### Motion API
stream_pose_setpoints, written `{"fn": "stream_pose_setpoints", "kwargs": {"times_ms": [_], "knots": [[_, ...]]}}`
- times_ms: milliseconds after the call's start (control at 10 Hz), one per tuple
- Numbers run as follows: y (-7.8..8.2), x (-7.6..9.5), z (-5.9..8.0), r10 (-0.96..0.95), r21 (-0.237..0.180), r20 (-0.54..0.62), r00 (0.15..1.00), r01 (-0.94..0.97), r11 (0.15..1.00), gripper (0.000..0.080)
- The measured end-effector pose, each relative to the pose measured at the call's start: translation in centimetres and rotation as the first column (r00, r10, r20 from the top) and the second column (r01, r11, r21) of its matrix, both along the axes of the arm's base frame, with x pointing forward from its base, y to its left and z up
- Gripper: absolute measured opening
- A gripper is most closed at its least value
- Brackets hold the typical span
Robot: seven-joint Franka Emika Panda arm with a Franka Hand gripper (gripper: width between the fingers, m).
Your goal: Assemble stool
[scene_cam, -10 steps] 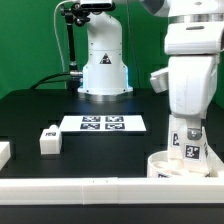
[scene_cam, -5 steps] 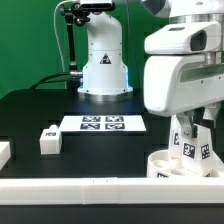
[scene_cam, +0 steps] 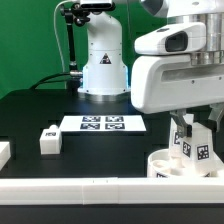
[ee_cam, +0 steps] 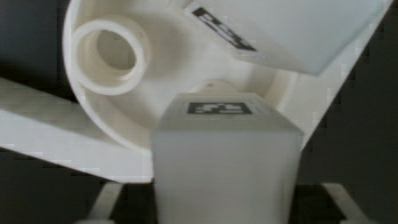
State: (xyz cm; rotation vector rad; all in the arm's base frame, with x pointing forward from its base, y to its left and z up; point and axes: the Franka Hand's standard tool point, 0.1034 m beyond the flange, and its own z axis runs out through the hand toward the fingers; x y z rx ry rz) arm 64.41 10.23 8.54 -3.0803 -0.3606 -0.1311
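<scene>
The round white seat [scene_cam: 163, 163] lies at the exterior view's lower right, against the front rail. My gripper [scene_cam: 192, 138] hangs just above it and is shut on a white block leg [scene_cam: 199, 152] with marker tags, held upright over the dish. In the wrist view the held leg [ee_cam: 222, 150] fills the middle between both fingers [ee_cam: 111, 200]. Behind it the seat [ee_cam: 169, 115] shows a round socket hole [ee_cam: 111, 58], and a second tagged leg [ee_cam: 258, 35] stands on the seat. My gripper [ee_cam: 228, 205] grips the leg's sides.
A loose white leg [scene_cam: 49, 138] lies on the black table at the exterior view's left. The marker board [scene_cam: 102, 124] lies in the middle. A white rail [scene_cam: 80, 188] runs along the front edge, and another white part [scene_cam: 4, 152] sits at the far left. The arm's base [scene_cam: 103, 65] stands behind.
The wrist has turned: its big white housing has swung toward the exterior view's left and now spreads wide above the seat. The held leg stays over the seat, turned with the wrist.
</scene>
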Motion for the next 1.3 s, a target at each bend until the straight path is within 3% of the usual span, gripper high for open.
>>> {"fn": "stream_pose_setpoints", "kwargs": {"times_ms": [400,700,1200,1300], "knots": [[-0.04,0.00,-0.01,-0.251,0.025,-0.015,0.968,0.252,0.967,0.0340],[-0.07,-0.06,-0.09,-0.498,0.072,-0.049,0.866,0.501,0.863,0.0340],[0.61,-0.40,-0.32,-0.821,0.079,-0.117,0.558,0.830,0.553,0.0340],[0.78,-0.40,-0.32,-0.877,0.077,-0.131,0.462,0.887,0.455,0.0340]]}}
